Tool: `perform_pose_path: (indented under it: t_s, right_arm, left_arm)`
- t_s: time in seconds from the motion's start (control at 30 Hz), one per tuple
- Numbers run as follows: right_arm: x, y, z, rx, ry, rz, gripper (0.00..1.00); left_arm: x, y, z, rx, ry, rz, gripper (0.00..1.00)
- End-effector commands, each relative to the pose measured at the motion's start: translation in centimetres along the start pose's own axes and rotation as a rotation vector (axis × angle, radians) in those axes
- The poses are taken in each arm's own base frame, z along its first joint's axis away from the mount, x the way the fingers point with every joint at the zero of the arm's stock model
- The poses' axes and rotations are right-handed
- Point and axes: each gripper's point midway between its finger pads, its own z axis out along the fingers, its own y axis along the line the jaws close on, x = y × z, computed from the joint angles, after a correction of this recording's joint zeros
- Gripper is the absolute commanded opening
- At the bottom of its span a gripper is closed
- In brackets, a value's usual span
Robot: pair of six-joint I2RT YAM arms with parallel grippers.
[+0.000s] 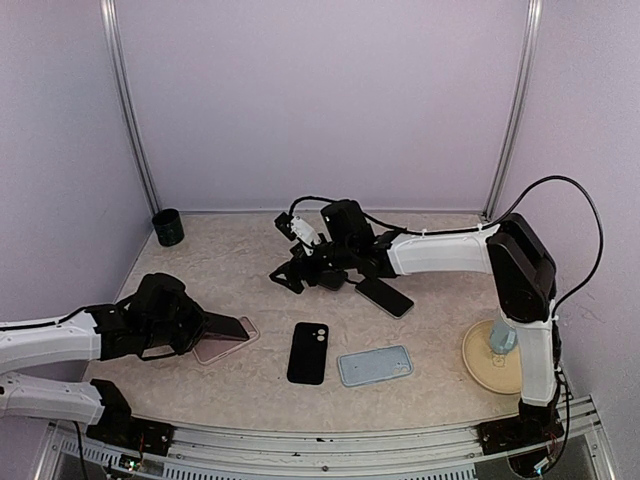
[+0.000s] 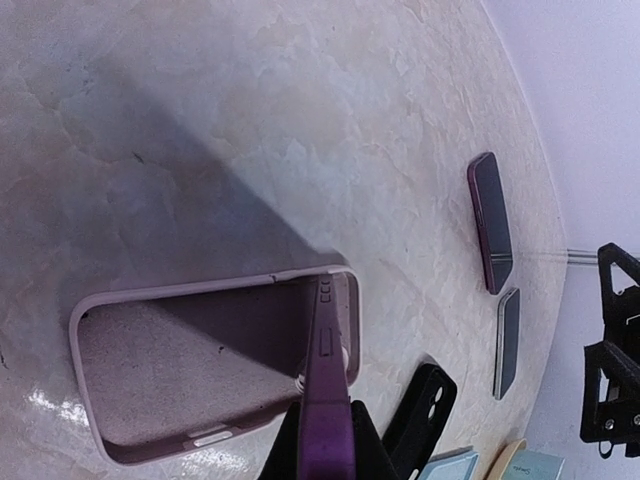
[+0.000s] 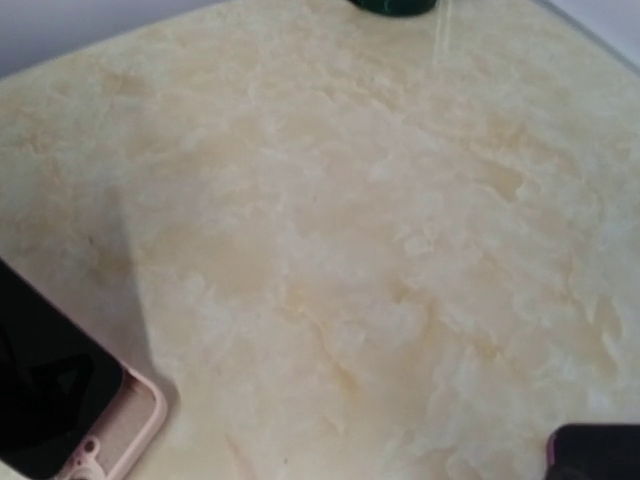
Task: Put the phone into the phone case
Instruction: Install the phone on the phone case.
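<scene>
The left arm lies low along the near left edge of the surface (image 1: 250, 260), its forearm stretched out rightward and its wrist turned so the left claw (image 1: 205, 326) points toward the middle. That claw is clamped on the flat faces of a dark phone (image 2: 325, 400). It holds the phone on a slant, with the far end dipped inside the right end of the pink phone case (image 2: 170, 370) and the near end raised. The case lies flat and open side up, just in front of the claw. The right arm rises from its base at the near right corner, bends at the elbow, and reaches well across to the left above the middle of the surface. The right claw (image 1: 290, 272) hangs over bare surface, and its fingers are spread wide. A black case (image 1: 307, 352) and a light blue case (image 1: 375, 365) lie side by side toward the near edge. Another phone (image 1: 385, 297) lies just beside the right wrist, and a dark green cup (image 1: 168, 227) stands in the far left corner.
</scene>
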Motion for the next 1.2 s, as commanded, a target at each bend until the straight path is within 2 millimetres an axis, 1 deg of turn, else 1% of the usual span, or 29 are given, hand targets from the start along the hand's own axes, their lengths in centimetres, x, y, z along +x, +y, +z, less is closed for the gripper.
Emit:
perform_pose_path:
  t_s: [0.0, 0.13, 0.2, 0.27, 0.33, 0.37, 0.43, 0.5, 0.73, 0.87, 1.07, 1.17]
  right_arm:
    - [1.4, 0.0, 1.3, -0.006, 0.054, 0.022, 0.95]
    - [3.6, -0.7, 2.4, 0.033, 0.143, 0.025, 0.92]
    - [4.6, -0.9, 2.9, 0.048, 0.183, 0.023, 0.92]
    - [5.0, -0.8, 3.4, 0.052, 0.212, 0.016, 0.92]
    - [5.9, -0.7, 3.8, 0.056, 0.249, 0.011, 0.92]
    - [6.6, -0.6, 4.2, 0.059, 0.274, 0.011, 0.92]
    - [7.3, -0.6, 4.6, 0.065, 0.307, 0.013, 0.92]
    - [8.0, -0.5, 4.9, 0.067, 0.34, 0.024, 0.92]
    - [9.9, 0.1, 5.3, 0.059, 0.417, 0.049, 0.93]
    - [10.9, 0.4, 5.4, 0.051, 0.448, 0.058, 0.93]
    - [11.7, 0.9, 5.6, 0.048, 0.474, 0.06, 0.93]
    - [12.0, 1.1, 6.0, 0.05, 0.484, 0.059, 0.94]
  left_arm:
    - [-0.2, -1.3, 0.3, 0.06, -0.029, -0.02, 0.0]
    - [0.3, -1.2, 0.7, 0.054, -0.025, -0.008, 0.0]
    - [0.5, -1.3, 0.8, 0.055, -0.03, 0.004, 0.0]
    - [0.5, -1.4, 0.9, 0.059, -0.036, 0.019, 0.0]
    - [0.7, -1.2, 1.1, 0.048, -0.038, 0.033, 0.0]
    - [0.8, -1.1, 1.3, 0.045, -0.04, 0.039, 0.0]
    - [1.0, -1.0, 1.5, 0.047, -0.04, 0.054, 0.0]
    - [1.1, -1.5, 1.6, 0.077, -0.045, 0.066, 0.0]
    - [1.5, -2.4, 2.2, 0.142, -0.046, 0.117, 0.0]
    - [2.3, -2.4, 3.0, 0.14, -0.017, 0.165, 0.0]
    - [3.8, -1.7, 4.1, 0.126, 0.047, 0.205, 0.0]
    - [4.3, -0.9, 4.5, 0.104, 0.07, 0.213, 0.0]
